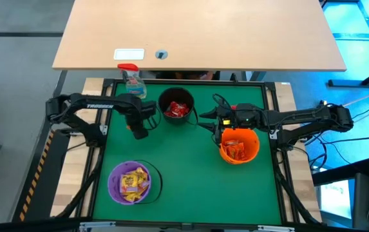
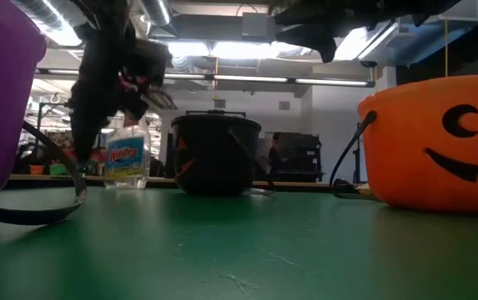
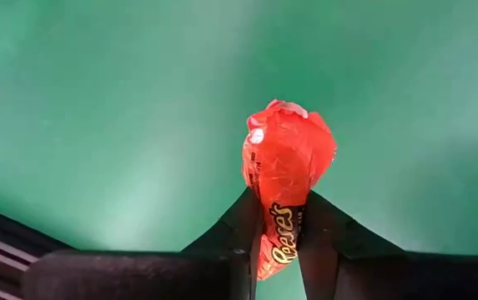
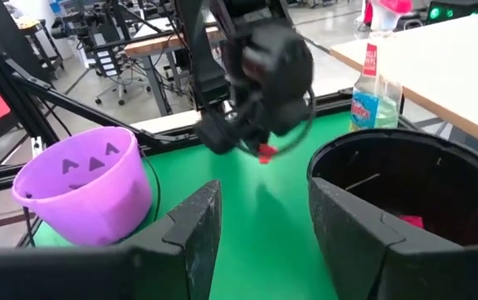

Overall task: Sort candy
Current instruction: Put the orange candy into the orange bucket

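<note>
I read "Reese's" on the orange-red candy (image 3: 284,187) clamped in my left gripper (image 3: 274,223), above the green mat (image 1: 190,174) beside the black bucket (image 1: 176,107). My right gripper (image 4: 264,221) hovers with fingers apart by that bucket.

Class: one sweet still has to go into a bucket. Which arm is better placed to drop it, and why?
The left. Its gripper is shut on an orange-red sweet above the green mat, beside the black bucket. The right gripper is open and empty, over by the orange bucket.
</note>
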`<state>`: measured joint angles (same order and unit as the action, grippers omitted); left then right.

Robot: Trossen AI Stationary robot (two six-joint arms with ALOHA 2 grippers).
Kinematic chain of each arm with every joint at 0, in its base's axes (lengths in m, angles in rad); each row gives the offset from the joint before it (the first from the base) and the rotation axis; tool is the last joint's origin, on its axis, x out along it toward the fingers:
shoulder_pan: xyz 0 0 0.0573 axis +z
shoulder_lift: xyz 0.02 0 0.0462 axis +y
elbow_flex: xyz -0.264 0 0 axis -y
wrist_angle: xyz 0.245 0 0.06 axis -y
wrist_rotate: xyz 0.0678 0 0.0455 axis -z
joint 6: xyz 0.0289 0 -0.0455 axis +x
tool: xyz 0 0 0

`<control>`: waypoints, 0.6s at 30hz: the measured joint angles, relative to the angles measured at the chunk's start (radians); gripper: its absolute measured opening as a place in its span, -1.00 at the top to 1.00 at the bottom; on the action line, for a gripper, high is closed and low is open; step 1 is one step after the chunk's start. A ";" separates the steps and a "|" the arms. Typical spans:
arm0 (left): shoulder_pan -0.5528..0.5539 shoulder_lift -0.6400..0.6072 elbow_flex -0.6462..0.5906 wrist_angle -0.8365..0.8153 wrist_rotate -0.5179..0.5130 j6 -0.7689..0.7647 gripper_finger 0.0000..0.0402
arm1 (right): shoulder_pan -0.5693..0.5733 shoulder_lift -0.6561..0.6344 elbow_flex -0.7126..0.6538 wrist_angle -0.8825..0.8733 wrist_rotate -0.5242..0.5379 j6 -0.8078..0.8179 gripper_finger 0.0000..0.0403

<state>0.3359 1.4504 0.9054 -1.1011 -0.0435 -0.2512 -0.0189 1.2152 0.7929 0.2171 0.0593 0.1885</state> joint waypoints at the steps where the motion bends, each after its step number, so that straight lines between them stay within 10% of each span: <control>1: -0.006 -0.018 0.006 -0.004 0.007 -0.002 0.77 | 0.000 0.000 0.000 -0.005 0.000 0.002 0.11; 18: -0.051 -0.239 0.095 0.117 0.011 -0.028 0.77 | 0.000 0.000 0.000 0.022 0.000 0.003 0.11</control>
<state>0.2847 1.2118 1.0004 -0.9846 -0.0324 -0.2796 -0.0193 1.2152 0.7929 0.2394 0.0597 0.1915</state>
